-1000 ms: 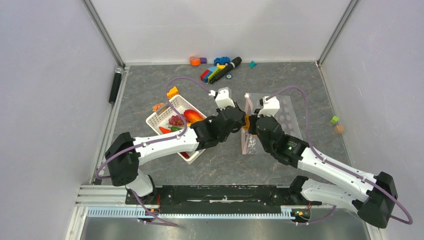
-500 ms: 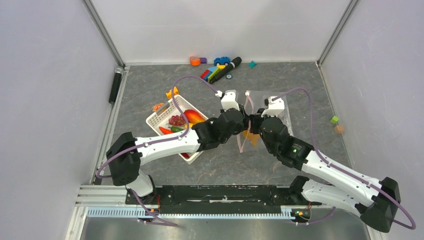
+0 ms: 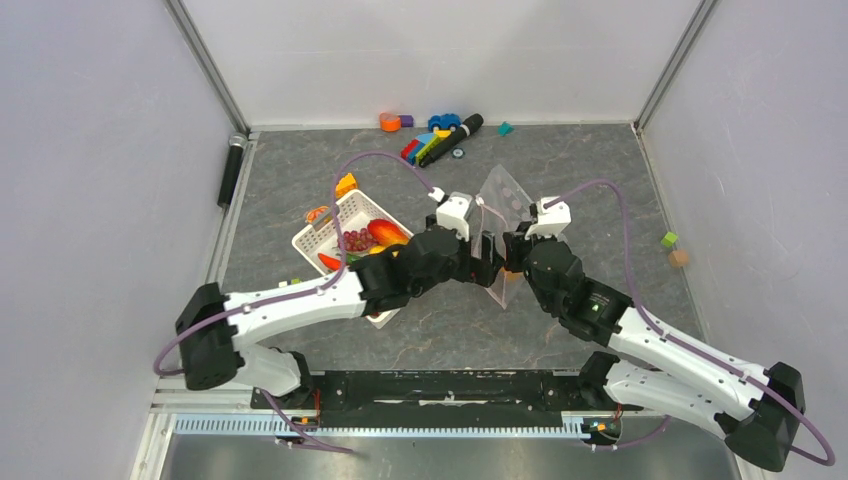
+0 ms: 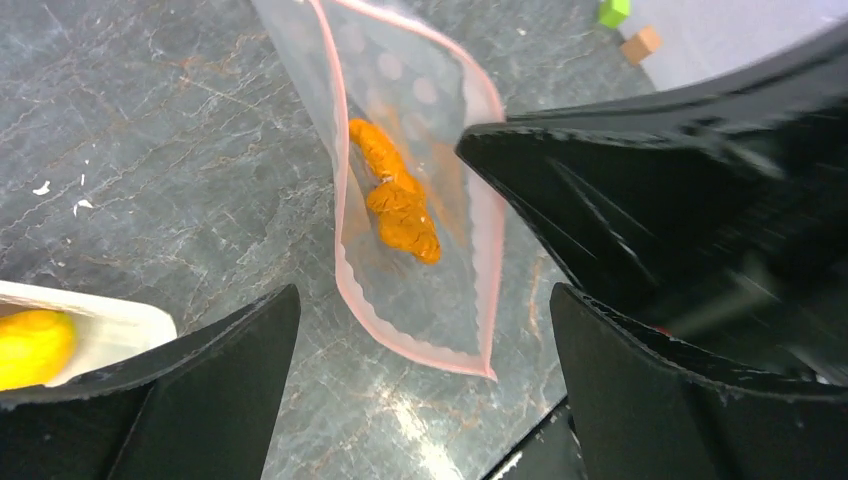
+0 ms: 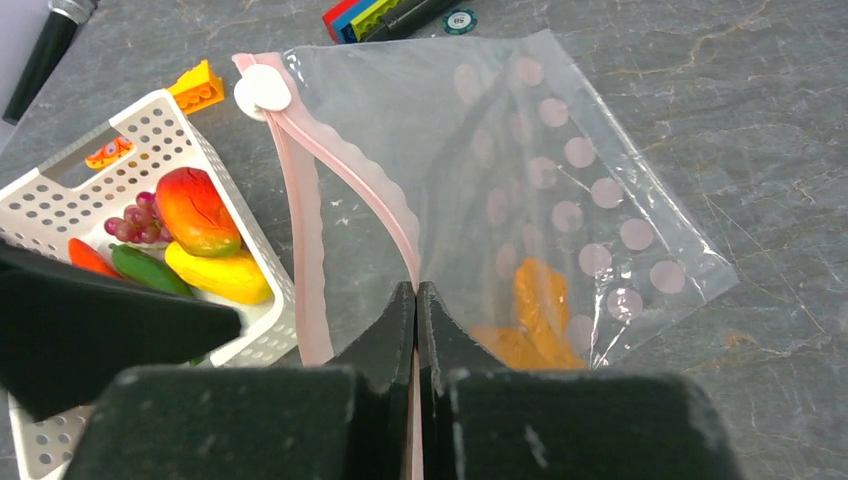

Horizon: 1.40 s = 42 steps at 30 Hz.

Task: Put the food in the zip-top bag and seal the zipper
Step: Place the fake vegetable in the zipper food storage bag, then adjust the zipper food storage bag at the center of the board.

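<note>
Rim of zip-top bag within right tool

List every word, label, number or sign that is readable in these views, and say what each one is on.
No text can be read in any view.
Small dark disc beside the toy blocks: pale marks on top, too small to read.
Zip-top bag: only pale pink dots, no lettering.
White basket: no lettering.
</note>
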Each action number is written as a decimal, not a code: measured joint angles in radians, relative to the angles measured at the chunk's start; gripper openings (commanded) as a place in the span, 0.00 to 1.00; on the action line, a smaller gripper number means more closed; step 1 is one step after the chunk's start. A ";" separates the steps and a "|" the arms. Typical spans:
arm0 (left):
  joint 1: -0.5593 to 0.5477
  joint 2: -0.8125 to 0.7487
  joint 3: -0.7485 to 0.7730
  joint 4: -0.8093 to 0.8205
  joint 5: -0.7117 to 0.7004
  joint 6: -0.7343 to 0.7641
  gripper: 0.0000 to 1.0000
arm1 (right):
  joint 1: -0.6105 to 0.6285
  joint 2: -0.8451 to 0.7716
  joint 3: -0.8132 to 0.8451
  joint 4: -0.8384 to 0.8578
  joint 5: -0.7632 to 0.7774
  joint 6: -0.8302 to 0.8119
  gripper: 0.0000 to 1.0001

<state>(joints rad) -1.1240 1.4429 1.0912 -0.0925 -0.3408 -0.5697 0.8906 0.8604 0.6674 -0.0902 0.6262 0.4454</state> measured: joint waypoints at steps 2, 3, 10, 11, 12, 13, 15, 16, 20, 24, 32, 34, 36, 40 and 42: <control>-0.005 -0.068 -0.034 0.012 0.008 0.023 1.00 | 0.000 0.000 -0.006 -0.001 0.001 -0.007 0.00; -0.006 -0.097 -0.048 0.018 0.007 0.029 1.00 | 0.000 0.000 -0.010 -0.002 0.001 -0.010 0.00; -0.003 -0.134 -0.098 0.020 -0.001 0.033 1.00 | 0.000 -0.001 -0.011 -0.010 0.000 -0.023 0.00; -0.003 -0.122 -0.100 0.019 -0.001 0.033 0.99 | 0.000 -0.001 -0.011 -0.010 -0.001 -0.024 0.00; -0.001 -0.109 -0.100 0.020 -0.001 0.032 0.95 | 0.000 -0.002 -0.011 -0.010 -0.003 -0.024 0.00; 0.001 -0.095 -0.100 0.020 -0.003 0.029 0.91 | 0.000 -0.002 -0.011 -0.010 -0.007 -0.024 0.00; 0.005 -0.066 -0.100 0.020 -0.020 0.016 0.84 | 0.000 -0.005 -0.011 -0.010 -0.017 -0.028 0.00; 0.007 -0.054 -0.100 0.020 -0.026 0.010 0.81 | 0.000 -0.007 -0.011 -0.010 -0.019 -0.029 0.00; 0.015 0.009 -0.096 0.019 -0.055 -0.003 0.69 | 0.000 -0.021 -0.011 -0.014 -0.027 -0.044 0.00; 0.018 0.084 -0.071 0.020 -0.095 -0.029 0.50 | 0.000 -0.038 -0.011 -0.021 -0.040 -0.063 0.00; 0.019 0.142 -0.018 0.032 -0.068 -0.052 0.02 | 0.000 -0.060 -0.011 -0.043 -0.036 -0.079 0.24; 0.019 0.141 -0.016 0.048 -0.046 -0.054 0.02 | 0.000 -0.051 -0.011 -0.053 -0.026 -0.082 0.37; 0.019 0.141 -0.017 0.058 -0.024 -0.062 0.02 | 0.000 -0.026 -0.011 -0.066 -0.016 -0.084 0.44; 0.019 0.123 -0.017 0.069 -0.013 -0.079 0.02 | 0.000 0.041 -0.010 -0.108 -0.027 -0.083 0.47; 0.019 0.100 -0.018 0.072 -0.017 -0.089 0.02 | 0.000 0.071 -0.010 -0.135 -0.048 -0.078 0.45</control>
<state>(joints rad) -1.1053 1.5429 1.0737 -0.0204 -0.3580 -0.6590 0.8902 0.9318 0.6579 -0.2249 0.5777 0.3672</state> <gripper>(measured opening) 0.033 0.465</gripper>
